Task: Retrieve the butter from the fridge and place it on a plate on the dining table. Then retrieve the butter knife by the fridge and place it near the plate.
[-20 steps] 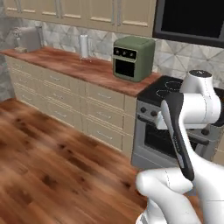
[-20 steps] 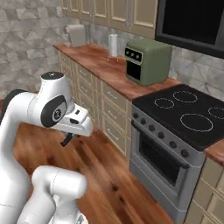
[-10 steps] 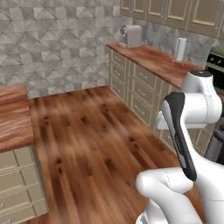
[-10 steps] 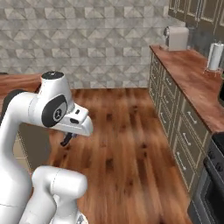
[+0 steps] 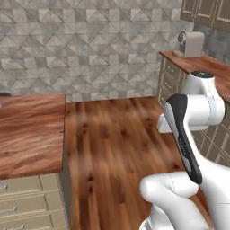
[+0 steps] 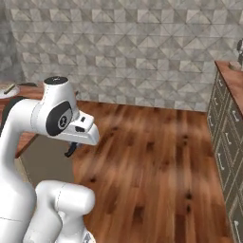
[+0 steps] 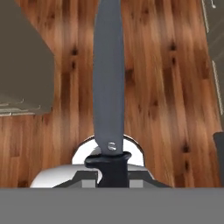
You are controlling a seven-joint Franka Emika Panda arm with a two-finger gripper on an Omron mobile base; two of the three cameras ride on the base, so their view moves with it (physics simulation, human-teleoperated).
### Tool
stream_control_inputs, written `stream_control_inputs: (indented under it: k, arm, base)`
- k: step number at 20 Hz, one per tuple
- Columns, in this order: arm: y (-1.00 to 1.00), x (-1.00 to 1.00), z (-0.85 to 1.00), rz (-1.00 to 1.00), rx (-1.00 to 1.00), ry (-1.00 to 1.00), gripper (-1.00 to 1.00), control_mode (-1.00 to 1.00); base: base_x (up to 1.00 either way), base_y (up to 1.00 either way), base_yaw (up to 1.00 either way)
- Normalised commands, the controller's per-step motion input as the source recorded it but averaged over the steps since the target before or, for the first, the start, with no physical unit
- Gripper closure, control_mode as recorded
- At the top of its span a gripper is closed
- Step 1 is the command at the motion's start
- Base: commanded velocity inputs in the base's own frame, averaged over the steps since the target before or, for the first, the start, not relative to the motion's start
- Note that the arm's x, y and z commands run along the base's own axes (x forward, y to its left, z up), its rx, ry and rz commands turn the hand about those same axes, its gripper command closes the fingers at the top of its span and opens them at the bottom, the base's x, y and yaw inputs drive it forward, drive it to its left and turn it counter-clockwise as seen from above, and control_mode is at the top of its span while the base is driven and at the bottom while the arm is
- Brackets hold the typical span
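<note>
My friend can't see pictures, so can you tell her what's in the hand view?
The gripper is shut on a butter knife: its black handle is in the grip, and its long dark grey blade points up the picture. Behind it is the reddish-brown wood floor, with a shadowed cabinet at the left edge.

A grey triangle-tiled wall [image 5: 90, 45] fills the upper frame above reddish wood plank floor [image 5: 117, 148]. Beige drawer cabinets [image 6: 230, 137] with a wood top stand at right.
</note>
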Motion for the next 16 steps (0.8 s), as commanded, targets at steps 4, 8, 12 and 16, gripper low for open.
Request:
stream_control_inputs:
  k: [4,8,12,16]
  arm:
    - [0.0,0.0,0.0,0.0,0.0,0.0,1.0,1.0]
    - [0.0,0.0,0.0,0.0,0.0,0.0,1.0,1.0]
    - [0.0,0.0,0.0,0.0,0.0,0.0,1.0,1.0]
    - [0.0,0.0,0.0,0.0,0.0,0.0,1.0,1.0]
  base:
    - [1.0,-0.52,0.11]
    - [1.0,-0.28,0.0]
    - [1.0,0.0,0.03]
    - [1.0,0.0,0.08]
